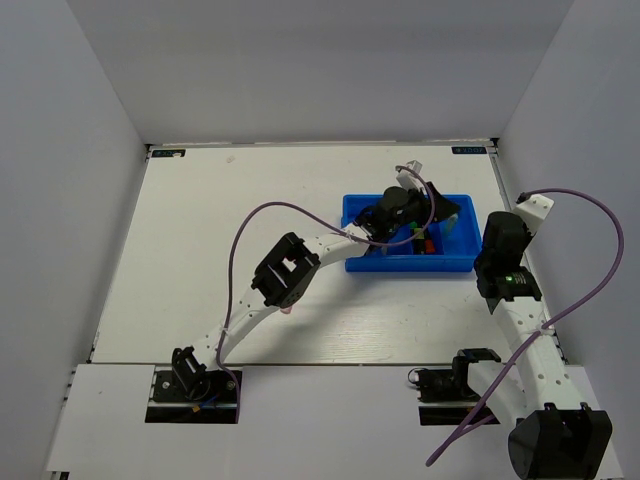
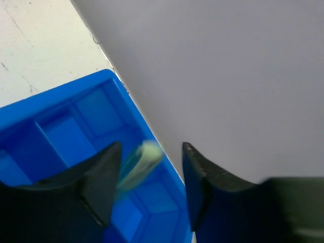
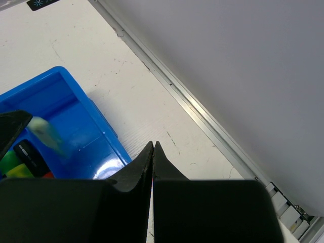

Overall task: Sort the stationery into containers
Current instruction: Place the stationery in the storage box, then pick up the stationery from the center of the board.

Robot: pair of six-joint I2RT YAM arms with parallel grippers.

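The bright-blue divided tray (image 1: 362, 210) stands at the right middle of the table. My left gripper (image 1: 437, 208) hangs over its right end with its jaws wide apart. In the left wrist view (image 2: 151, 147) a pale green highlighter (image 2: 139, 163) shows blurred between the jaws, close to the left finger and gripped by neither, above a tray compartment (image 2: 61, 136). It also shows blurred over the tray in the right wrist view (image 3: 46, 134). Green, yellow and orange highlighters (image 1: 424, 243) lie in the tray. My right gripper (image 3: 153, 146) is shut and empty, just right of the tray (image 3: 76, 116).
The right wall and the table's metal edge strip (image 3: 202, 109) run close to the tray's right side. The right arm (image 1: 510, 275) stands beside the tray. The left arm and its purple cable (image 1: 290, 215) arch across the table's middle.
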